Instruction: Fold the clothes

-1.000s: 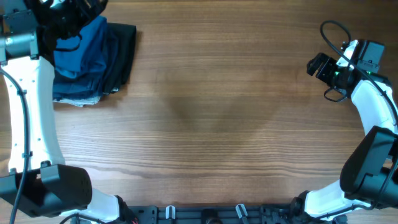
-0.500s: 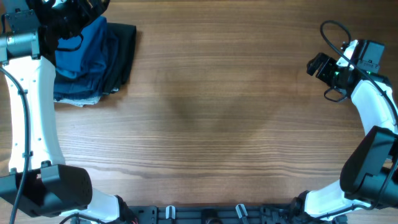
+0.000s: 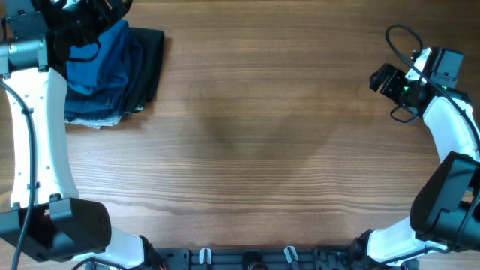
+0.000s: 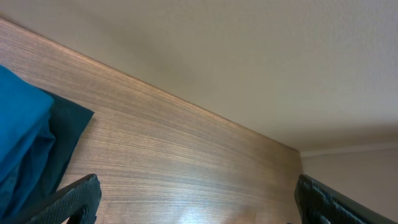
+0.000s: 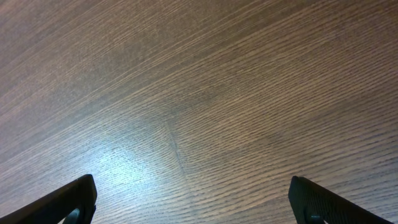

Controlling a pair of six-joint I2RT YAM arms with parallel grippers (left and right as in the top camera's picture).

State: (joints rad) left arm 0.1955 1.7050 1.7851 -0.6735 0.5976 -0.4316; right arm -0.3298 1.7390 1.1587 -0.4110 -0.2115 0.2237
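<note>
The left gripper (image 4: 198, 210) has its two black fingers (image 4: 73, 198) spread wide apart with nothing between them; its own camera shows only bare wood in the gap. It hangs over the far left corner of the table, above a pile of cloth. From overhead I cannot tell whether it touches the fabric. The right gripper (image 5: 196, 208) is likewise spread wide and empty, its dark fingertips (image 5: 65, 202) framing plain tabletop. It sits near the far right edge, well apart from the pile.

The bright medium-blue shirt of soft plain fabric (image 3: 105, 52) lies rumpled in loose folds on top of that pile, partly hidden by the left arm's black wrist. Just to its right and under it is a black garment (image 3: 148, 66), matte with a fairly straight edge. A dark navy folded garment (image 3: 88, 111) lies at the bottom, its layered edges showing on the near side. The brown wooden table (image 3: 255, 142) has a fine straight grain and a slight sheen, and a smooth beige wall (image 4: 249, 56) rises behind it.
</note>
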